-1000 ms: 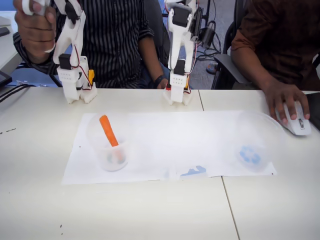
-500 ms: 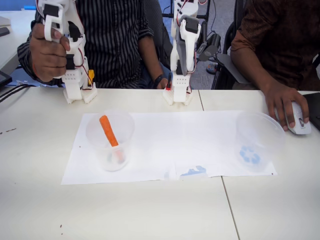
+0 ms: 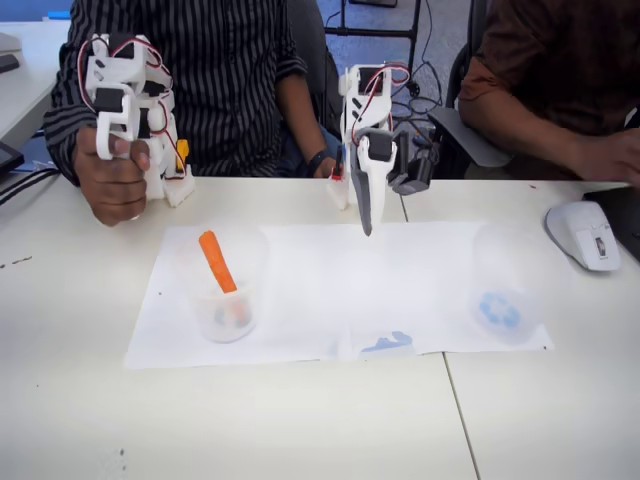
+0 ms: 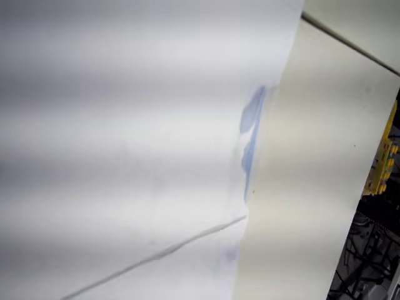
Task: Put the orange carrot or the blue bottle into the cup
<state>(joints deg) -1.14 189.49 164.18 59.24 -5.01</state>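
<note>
- Fixed view: the carrot [image 3: 216, 261] leans tip-down inside the cup [image 3: 222, 290] at left of centre, on white paper [image 3: 330, 290] over the surface [image 3: 300, 420].
- The fingers [image 3: 365, 205] hang near upper centre, pointing down, above the paper's far edge; whether they are apart or together cannot be told.
- A second clear cup [image 3: 505, 285] stands at right.
- Wrist view: paper [image 4: 125, 150] with a blue mark [image 4: 251, 134] at its edge.

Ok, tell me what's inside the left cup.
The carrot leans inside the cup, thick end above the rim. Its tip, behind the blurry wall near the base, is hard to make out.
</note>
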